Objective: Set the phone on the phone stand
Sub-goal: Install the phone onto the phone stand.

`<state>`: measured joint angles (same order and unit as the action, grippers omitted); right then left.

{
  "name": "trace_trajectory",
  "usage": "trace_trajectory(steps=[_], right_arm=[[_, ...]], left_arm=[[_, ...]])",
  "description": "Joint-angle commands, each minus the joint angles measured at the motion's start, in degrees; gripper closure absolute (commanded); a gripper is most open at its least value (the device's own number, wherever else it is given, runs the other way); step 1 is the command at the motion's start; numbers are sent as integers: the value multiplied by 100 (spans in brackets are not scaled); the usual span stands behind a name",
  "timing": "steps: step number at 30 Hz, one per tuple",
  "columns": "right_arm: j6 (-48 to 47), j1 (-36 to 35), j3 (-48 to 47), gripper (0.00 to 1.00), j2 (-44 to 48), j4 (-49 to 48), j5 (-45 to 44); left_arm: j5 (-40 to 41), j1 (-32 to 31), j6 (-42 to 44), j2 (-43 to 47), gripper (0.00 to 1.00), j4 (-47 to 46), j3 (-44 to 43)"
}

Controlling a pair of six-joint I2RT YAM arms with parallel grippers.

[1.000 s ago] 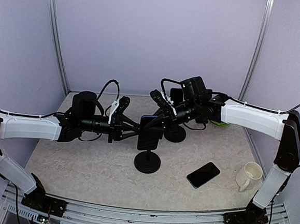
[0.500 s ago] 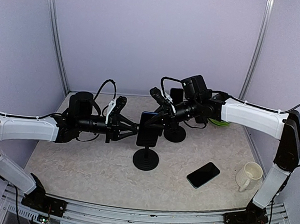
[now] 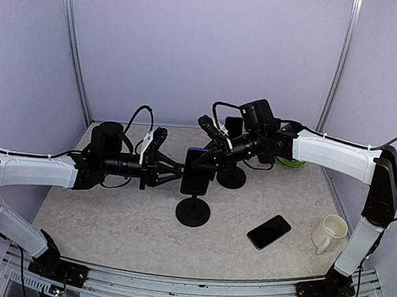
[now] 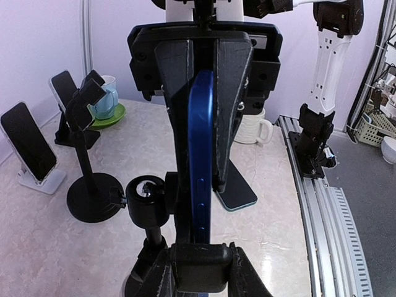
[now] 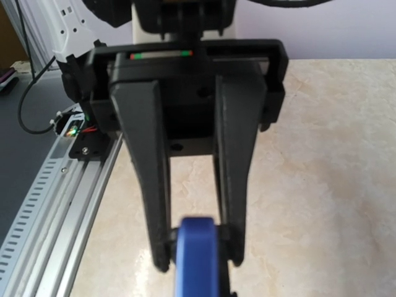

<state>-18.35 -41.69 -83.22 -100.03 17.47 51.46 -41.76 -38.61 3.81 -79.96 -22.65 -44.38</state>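
Blue phone [image 4: 201,142] upright, edge-on to left wrist camera, over middle of table [image 3: 110,217], directly above phone stand [image 3: 193,213]. I see left gripper [image 4: 201,185] clamped narrow across phone's flat faces. Right gripper [image 5: 195,250] pinched almost closed on phone's upper corner from opposite side. Phone's lower end meets stand's cradle; I cannot tell whether seated. Black phone [image 3: 269,231] flat toward table's right edge, near cream mug [image 3: 329,233]. Second stand [image 3: 232,177] behind.

Glossy blue phone [image 4: 201,154], matt black plastic stand [image 3: 193,213], smooth marble-look tabletop [image 3: 110,217], glazed cream mug [image 3: 329,233].
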Motion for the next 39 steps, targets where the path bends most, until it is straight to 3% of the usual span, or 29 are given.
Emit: trace_trajectory(steps=[1, 20, 39], right_arm=[[-134, 609, -134, 100, 54, 158, -1049], [-324, 384, -359, 100, -23, 306, -722], [-762, 134, -1026, 100, -486, 1466, -1168]], left_arm=[[-951, -57, -91, 229, 96, -301, -86], [-900, -147, -122, -190, 94, -290, -375], [-818, -151, -144, -356, 92, -288, -423]])
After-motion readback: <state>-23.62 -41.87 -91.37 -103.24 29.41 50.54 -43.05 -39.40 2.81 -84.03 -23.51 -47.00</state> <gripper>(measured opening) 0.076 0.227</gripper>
